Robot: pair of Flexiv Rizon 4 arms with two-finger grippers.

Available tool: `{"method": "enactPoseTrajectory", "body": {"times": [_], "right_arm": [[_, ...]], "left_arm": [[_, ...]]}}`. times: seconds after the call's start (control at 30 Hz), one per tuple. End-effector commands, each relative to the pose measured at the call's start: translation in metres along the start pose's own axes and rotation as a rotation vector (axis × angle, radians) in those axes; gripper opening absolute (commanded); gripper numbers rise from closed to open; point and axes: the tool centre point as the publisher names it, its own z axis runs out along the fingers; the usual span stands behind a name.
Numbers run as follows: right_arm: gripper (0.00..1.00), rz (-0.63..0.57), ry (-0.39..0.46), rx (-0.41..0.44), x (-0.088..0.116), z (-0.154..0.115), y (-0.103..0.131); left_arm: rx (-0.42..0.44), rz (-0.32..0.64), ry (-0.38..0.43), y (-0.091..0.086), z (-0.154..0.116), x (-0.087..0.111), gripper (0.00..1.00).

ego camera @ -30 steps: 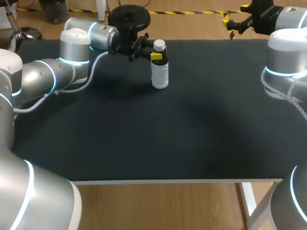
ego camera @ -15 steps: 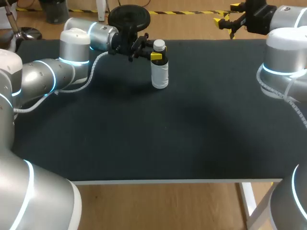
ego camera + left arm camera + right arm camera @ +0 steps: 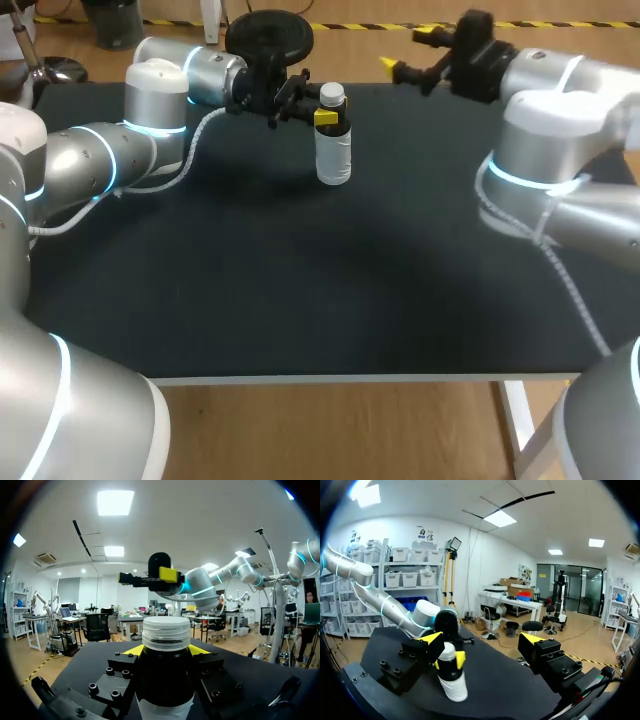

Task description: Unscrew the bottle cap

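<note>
Head view: our left pincer (image 3: 322, 118) clamps the bottle (image 3: 333, 155) below its cap (image 3: 332, 95), far side of the table (image 3: 300, 280), anchoring it against torque. Right pincer (image 3: 408, 51) is wide open and empty, right of the cap. Left wrist: cap exposed above the grip. Right wrist: bottle ahead, apart.

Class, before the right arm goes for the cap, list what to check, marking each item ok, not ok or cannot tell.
1. Bottle upright on the table: ok.
2. Left gripper shut on the bottle below the cap: ok.
3. Cap on, nothing covering it: ok.
4. Right gripper open: ok.
5. Right gripper at the cap: not ok, apart, off to its side.
6. Cap's tightness: cannot tell.
</note>
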Motion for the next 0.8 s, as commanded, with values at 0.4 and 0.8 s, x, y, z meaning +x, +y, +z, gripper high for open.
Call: {"method": "enactPoseTrajectory", "body": {"times": [0.4,0.8], "right_arm": [[1.00,0.012,-0.047,-0.085,0.058,0.046,-0.011],[1.00,0.052,-0.012,-0.069,0.077,0.064,-0.025]], "left_arm": [[-0.002,0.001,0.003,-0.001,-0.001,-0.001,0.00],[-0.002,0.001,0.003,-0.001,-0.001,-0.001,0.00]]}}
